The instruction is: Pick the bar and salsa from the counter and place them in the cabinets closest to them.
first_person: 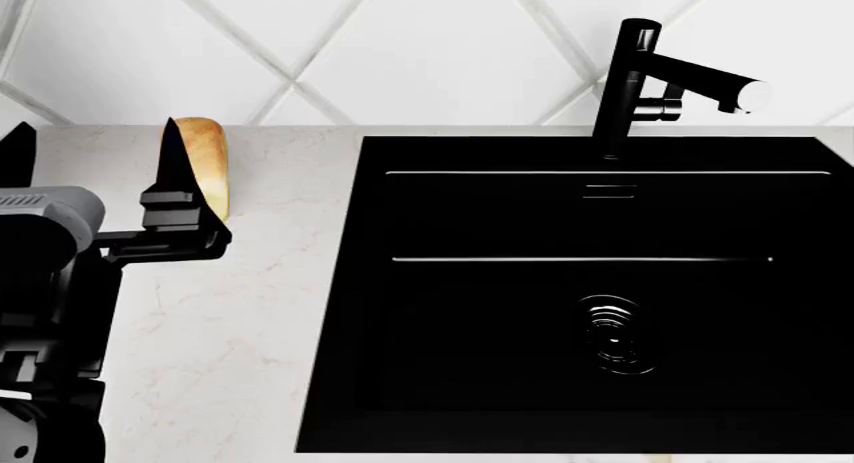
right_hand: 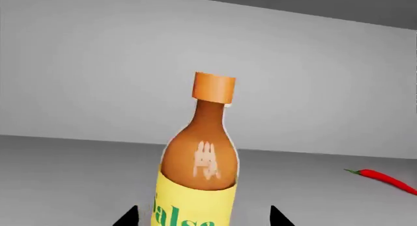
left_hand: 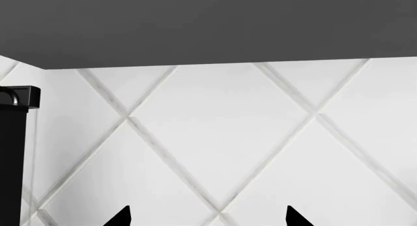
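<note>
Salsa (right_hand: 198,162), amber-brown with orange cap and yellow label, between right gripper's (right_hand: 203,217) jaws.

My salsa (right_hand: 197,172) stands upright on a grey surface: amber-brown bottle, orange cap, yellow label. Counter (first_person: 227,333) is white marble with tan veins.

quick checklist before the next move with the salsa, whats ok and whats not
1. Salsa between the right end effector fingertips: ok.
2. Grip closed on the salsa: cannot tell, contact is out of frame.
3. Salsa inside a grey-walled space, near a red chili: ok; whether it rests on the floor: cannot tell.
4. Left end effector open, empty, facing the tiled wall: ok.
5. Bar located: not ok, in no view.
6. Bread loaf close beside the left end effector: cannot tell if touching.
</note>
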`<state>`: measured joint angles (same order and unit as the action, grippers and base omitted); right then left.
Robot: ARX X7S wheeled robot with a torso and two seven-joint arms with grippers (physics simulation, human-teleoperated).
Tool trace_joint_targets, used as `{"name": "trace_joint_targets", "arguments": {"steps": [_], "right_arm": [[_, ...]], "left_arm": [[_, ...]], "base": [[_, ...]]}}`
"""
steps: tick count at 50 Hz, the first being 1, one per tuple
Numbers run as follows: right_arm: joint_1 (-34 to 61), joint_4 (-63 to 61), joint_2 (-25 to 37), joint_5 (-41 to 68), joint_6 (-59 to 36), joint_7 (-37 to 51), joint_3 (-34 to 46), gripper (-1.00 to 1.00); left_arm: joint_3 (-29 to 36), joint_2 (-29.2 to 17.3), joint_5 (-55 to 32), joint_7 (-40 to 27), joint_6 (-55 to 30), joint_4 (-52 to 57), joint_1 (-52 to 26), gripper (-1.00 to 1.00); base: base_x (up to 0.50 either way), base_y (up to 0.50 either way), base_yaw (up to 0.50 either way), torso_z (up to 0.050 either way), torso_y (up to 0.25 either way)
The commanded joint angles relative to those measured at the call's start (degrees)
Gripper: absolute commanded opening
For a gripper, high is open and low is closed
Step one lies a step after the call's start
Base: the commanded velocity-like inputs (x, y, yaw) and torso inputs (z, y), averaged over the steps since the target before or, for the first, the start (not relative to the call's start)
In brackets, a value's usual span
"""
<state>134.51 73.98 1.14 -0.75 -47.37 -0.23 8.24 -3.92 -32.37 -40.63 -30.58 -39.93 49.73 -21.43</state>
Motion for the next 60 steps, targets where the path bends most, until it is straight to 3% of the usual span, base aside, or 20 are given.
{"name": "trace_joint_targets", "arguments": {"steps": [1,13,32,44,60], "right_arm": [[-0.76,1.01,0.13,0.66,1.09,0.11,3.14,1.0],[0.28,1.01,-0.06,0.67,2.53,-0.93,3.65,1.0],[0.49,0.89,-1.07,-4.46,5.3,-3.77,-2.65,1.0],[0.49,-5.11,-1.13,1.61,3.32,-3.43,2.99,1.0],[0.49,-20.5,-1.13,-4.41,-5.88,-9.13,6.08,1.0]], "left_arm": [[0.03,-0.17,-0.26,-0.28,0.03,0.01,-0.18,1.0],[-0.12,-0.55,-0.6,-0.51,0.05,0.19,-0.04,1.0],[0.42,-0.54,-0.44,-0.6,0.6,-0.33,-0.01,1.0],[0.86,-0.74,-0.06,-0.6,0.94,-0.49,0.2,1.0],[0.76,-1.34,-1.55,-1.56,-0.4,0.11,-1.53,1.0]], "base": [[0.0,0.0,0.0,0.0,0.0],[0.0,0.0,0.0,0.0,0.0],[0.0,0.0,0.0,0.0,0.0],[0.0,0.0,0.0,0.0,0.0],[0.0,0.0,0.0,0.0,0.0]]}}
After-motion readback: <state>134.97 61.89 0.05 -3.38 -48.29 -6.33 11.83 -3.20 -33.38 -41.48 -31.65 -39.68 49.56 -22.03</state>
